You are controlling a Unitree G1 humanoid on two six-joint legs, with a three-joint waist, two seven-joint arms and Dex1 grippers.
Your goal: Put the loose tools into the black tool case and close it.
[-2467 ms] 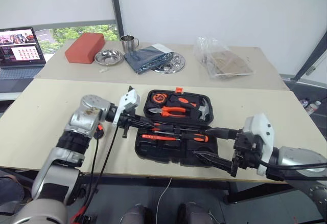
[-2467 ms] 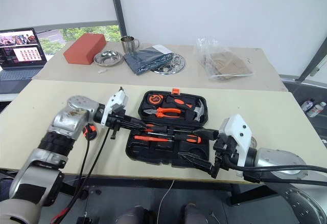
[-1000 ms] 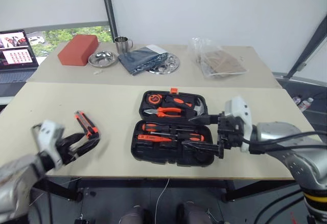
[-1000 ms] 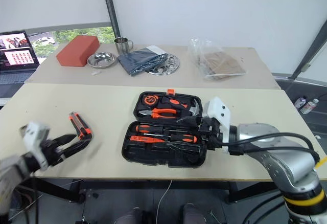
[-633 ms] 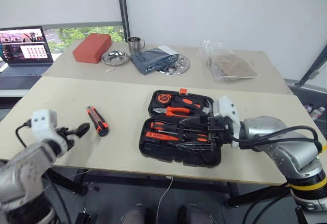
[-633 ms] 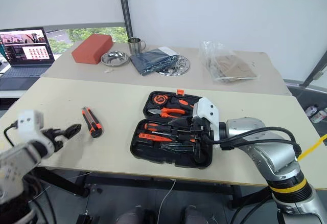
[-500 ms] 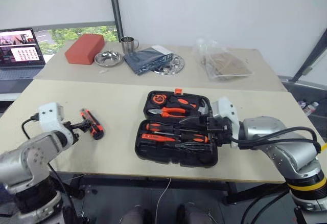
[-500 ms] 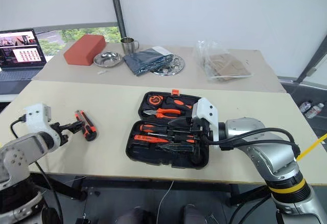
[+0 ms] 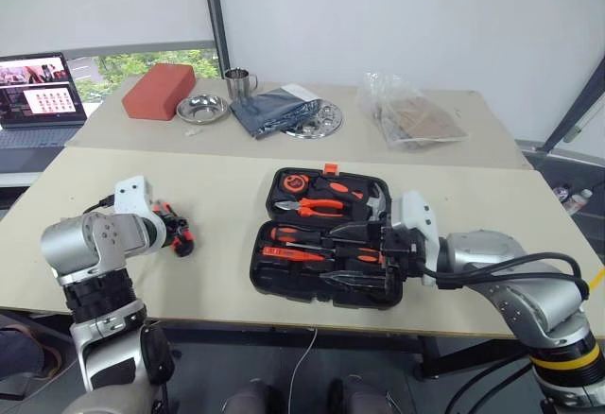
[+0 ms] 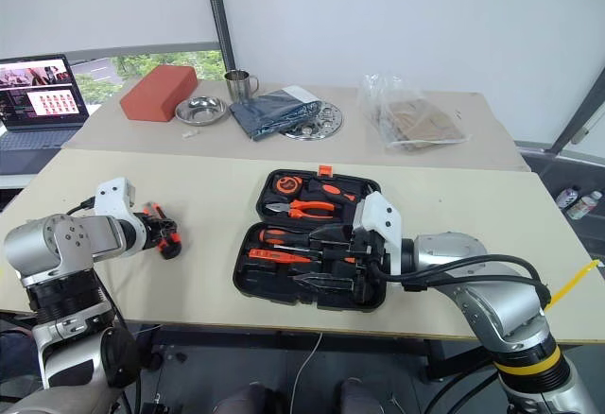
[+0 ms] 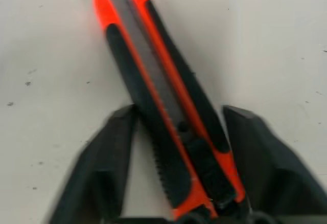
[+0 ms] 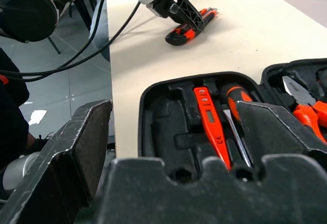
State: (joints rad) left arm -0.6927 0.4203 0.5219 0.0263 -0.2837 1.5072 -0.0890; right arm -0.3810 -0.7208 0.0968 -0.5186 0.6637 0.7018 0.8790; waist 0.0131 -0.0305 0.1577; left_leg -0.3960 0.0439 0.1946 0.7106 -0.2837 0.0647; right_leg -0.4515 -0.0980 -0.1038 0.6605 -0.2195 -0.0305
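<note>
Orange-and-black utility knife point(image 11: 168, 116) lies flat on the beige table point(image 9: 227, 187), well left of the black tool case point(image 9: 326, 239). Left gripper point(image 11: 176, 162) is down over the knife's near end, its two black fingers point(image 11: 110, 162) straddling the handle with a gap on each side, jaws half-wide and not clamped.

Case sits open, lid laid flat toward the far side. Lid half carries orange-handled pliers point(image 9: 317, 206), a hammer point(image 9: 376, 204) and a round tape measure point(image 9: 295, 182). Near half has a slim orange screwdriver point(image 12: 209, 127) and a black-and-orange one point(image 12: 236, 116) in their recesses.

Right gripper point(image 9: 354, 255) hovers over the case's right side, pointing left across it, fingers point(image 12: 76, 152) spread wide with nothing between them.

Red-brown block point(image 9: 158, 90) sits on the far table, well behind and left of the case.
</note>
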